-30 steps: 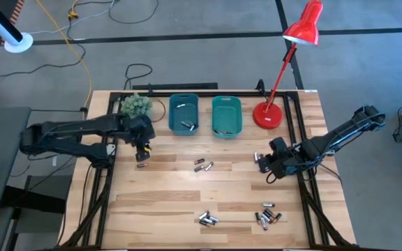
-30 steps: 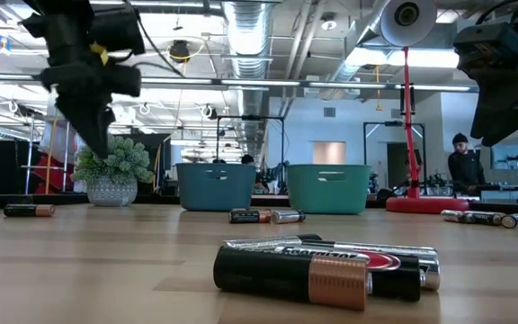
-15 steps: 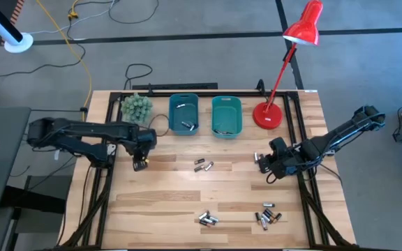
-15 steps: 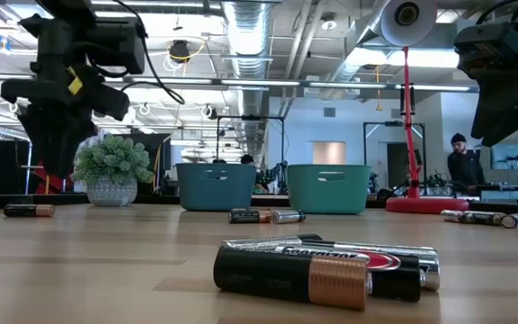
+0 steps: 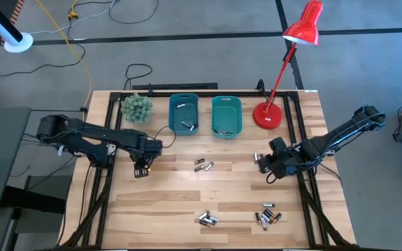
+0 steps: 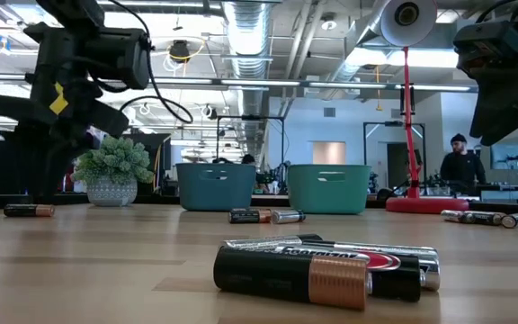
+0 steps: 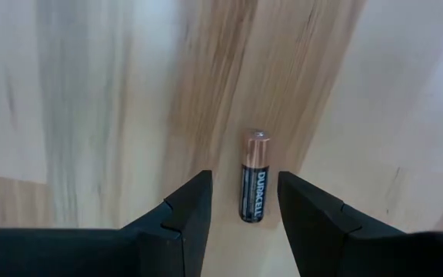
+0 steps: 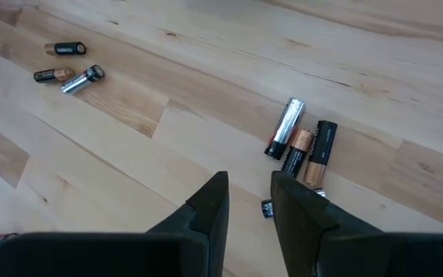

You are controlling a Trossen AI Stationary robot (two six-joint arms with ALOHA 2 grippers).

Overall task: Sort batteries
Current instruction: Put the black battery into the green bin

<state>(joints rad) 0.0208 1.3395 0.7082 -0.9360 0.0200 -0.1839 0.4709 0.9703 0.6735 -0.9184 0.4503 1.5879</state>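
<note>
Few batteries (image 5: 185,125) lay in bins (image 5: 183,114); most remained on counter (image 5: 166,202). Left gripper (image 7: 243,201) spread around one battery (image 7: 254,176); right gripper (image 8: 246,201) spread, idle.

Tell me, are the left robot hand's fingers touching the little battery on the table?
Apart. The left wrist view shows the battery lying between the left gripper fingers, with bare wood visible on both sides of it.

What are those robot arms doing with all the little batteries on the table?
They are sorting them. The left gripper hangs open right over one black and copper battery lying alone on the wooden table, ready to pick it up. The right gripper waits open above the table's right side. A few batteries already lie in the two teal plastic bins; the others lie in small piles.
</note>
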